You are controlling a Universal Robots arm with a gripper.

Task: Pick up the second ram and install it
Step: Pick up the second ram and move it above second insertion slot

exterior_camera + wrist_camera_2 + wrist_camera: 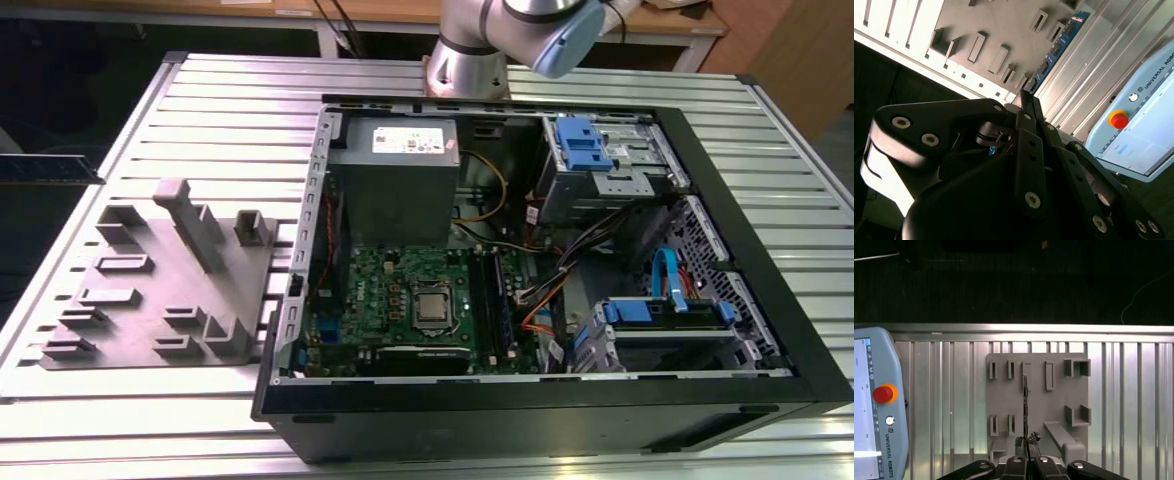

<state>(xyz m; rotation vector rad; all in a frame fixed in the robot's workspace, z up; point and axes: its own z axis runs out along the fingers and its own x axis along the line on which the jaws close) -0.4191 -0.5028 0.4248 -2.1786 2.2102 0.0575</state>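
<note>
Where the fingertips of the pincer come together, the second ram is gripped near its middle, as is seen in both wrist views. In the first wrist view the module is seen edge-on as a thin dark line reaching out from the fingertips over the grey holder tray; whether its far end touches the tray cannot be told. In the second wrist view its blue board and row of black chips are shown. The tray is laid flat on the slatted metal bench, near the bench edge at the exterior view's left, just beside the open computer case. A teach pendant with a red stop button is seen near the tray. Inside the case, the green motherboard is seen next to the grey power supply.
</note>
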